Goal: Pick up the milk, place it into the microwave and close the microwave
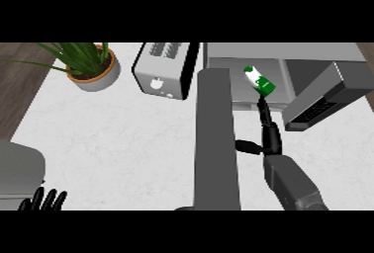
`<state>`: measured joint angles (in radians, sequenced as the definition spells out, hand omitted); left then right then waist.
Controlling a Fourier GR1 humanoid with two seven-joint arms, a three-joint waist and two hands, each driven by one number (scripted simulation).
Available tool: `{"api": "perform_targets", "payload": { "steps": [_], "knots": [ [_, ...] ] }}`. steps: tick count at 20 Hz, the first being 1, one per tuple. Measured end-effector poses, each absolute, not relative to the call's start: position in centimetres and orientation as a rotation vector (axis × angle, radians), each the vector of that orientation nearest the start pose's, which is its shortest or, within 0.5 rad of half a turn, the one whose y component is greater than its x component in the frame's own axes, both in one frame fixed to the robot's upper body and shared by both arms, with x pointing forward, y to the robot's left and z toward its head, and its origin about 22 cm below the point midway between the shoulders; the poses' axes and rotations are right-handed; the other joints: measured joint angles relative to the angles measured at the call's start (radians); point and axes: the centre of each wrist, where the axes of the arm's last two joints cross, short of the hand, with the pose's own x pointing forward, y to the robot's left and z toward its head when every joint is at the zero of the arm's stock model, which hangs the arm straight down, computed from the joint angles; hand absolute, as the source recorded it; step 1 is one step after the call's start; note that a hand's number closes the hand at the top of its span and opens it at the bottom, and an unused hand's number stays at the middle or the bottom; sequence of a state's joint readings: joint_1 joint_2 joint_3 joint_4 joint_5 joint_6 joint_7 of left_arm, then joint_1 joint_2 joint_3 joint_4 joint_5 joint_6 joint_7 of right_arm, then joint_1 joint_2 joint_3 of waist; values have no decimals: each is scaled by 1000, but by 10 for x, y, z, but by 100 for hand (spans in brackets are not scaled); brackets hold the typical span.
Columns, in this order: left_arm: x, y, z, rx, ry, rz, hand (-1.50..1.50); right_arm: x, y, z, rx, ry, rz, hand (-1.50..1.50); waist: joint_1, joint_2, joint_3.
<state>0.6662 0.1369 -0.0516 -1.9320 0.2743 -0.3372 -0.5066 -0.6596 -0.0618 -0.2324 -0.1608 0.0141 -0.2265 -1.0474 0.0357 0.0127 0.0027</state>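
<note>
As right hand (267, 129) is open beside milk (259, 80) (tilted), microwave (292, 50) stands open.

A potted plant (92, 69) with long green leaves stands at the far left of the white counter (124, 148). Just right of it sits a silver toaster (162, 71).
</note>
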Motion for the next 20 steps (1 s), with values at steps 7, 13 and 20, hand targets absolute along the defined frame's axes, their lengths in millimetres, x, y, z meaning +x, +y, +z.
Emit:
{"api": "perform_targets", "payload": {
  "steps": [7, 13, 20],
  "knots": [
    [76, 272, -11, -256, -1809, 17, -150, 291, -238, -142, -142, -1787, 93, -150, -21, -9, -2],
    [86, 261, -13, -294, -1779, -4, -150, 264, -271, -152, -166, -1783, 64, -150, -38, -15, -3],
    [110, 235, -24, -399, -1720, -170, 150, 236, -311, -151, -208, -1798, 33, -150, -49, -16, -4]
  ]
}}
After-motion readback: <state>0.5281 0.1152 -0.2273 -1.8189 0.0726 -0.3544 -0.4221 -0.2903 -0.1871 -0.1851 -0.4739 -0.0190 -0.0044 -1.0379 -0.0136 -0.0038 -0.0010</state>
